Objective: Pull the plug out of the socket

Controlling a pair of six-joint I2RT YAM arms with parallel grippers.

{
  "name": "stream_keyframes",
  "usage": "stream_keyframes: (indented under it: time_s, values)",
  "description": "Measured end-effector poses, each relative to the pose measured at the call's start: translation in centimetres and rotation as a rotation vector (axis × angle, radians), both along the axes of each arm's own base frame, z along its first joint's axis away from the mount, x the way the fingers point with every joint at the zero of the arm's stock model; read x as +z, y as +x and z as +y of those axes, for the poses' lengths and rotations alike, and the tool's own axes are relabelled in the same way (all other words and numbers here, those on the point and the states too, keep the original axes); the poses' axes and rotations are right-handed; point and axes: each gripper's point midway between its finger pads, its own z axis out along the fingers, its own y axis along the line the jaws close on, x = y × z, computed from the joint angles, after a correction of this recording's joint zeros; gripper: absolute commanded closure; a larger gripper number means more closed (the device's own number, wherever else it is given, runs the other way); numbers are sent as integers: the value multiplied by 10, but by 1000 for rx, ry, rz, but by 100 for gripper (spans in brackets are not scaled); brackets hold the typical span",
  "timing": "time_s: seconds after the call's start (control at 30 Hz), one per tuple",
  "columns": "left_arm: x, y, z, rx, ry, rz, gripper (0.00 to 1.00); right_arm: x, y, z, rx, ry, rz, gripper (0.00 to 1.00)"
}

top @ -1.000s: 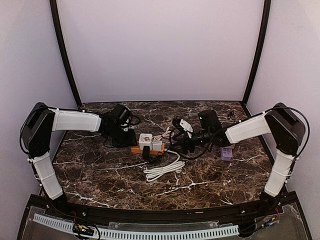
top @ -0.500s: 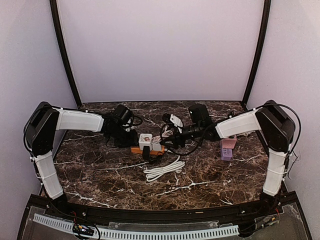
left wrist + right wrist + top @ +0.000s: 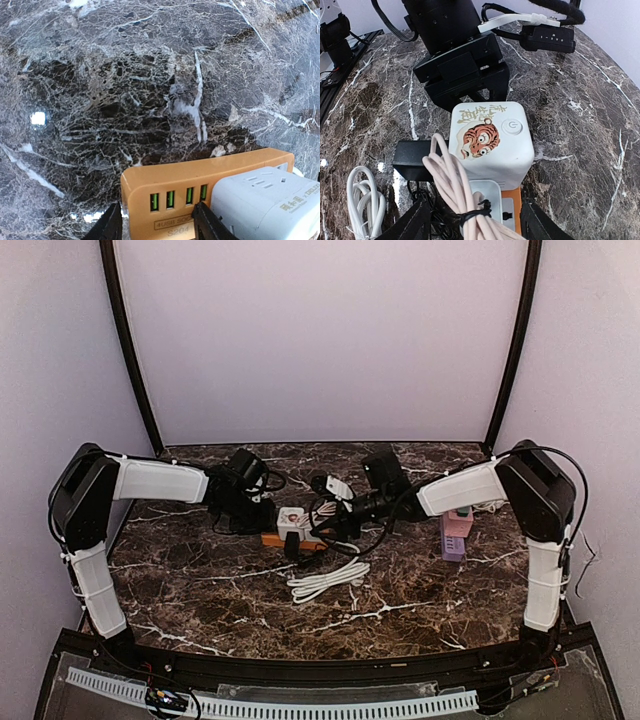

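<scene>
The left tool [image 3: 157, 227] is closed on the end of the orange plastic power strip [image 3: 200, 172], with one finger on each side of its USB-port face. The strip lies flat on the dark marble worktop [image 3: 580, 115]. The white rectangular plug [image 3: 485, 192], with its bundled white cable [image 3: 451, 185], is seated in the strip, just beside the white cube adapter with a tiger print [image 3: 487, 137]. The right tool [image 3: 477, 225] is open. Its fingers straddle the plug and stand clear of it.
</scene>
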Motion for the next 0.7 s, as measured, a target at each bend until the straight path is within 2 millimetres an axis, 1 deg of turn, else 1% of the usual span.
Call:
stream_keyframes:
  time_s: [0.17, 0.33, 0.4, 0.5, 0.57, 0.63, 0.7]
  values:
    - [0, 0, -1, -2, -2, 2, 51, -3, 3, 2, 4, -9, -9, 44]
    - [0, 1, -2, -3, -6, 2, 51, -16, 5, 0, -1, -41, -8, 48]
    - [0, 1, -2, -3, -6, 2, 51, -21, 4, -1, -1, -54, 1, 49]
    - [-1, 1, -3, -4, -7, 2, 51, -25, 3, -2, 2, -65, 6, 51]
    - [-1, 2, -3, -4, -7, 3, 51, -26, 3, -2, 3, -67, 5, 57]
    - [-1, 2, -3, -4, -7, 3, 51, -27, 3, -2, 1, -71, 5, 71]
    - [-1, 2, -3, -4, -7, 3, 51, -28, 3, -2, -2, -79, 3, 79]
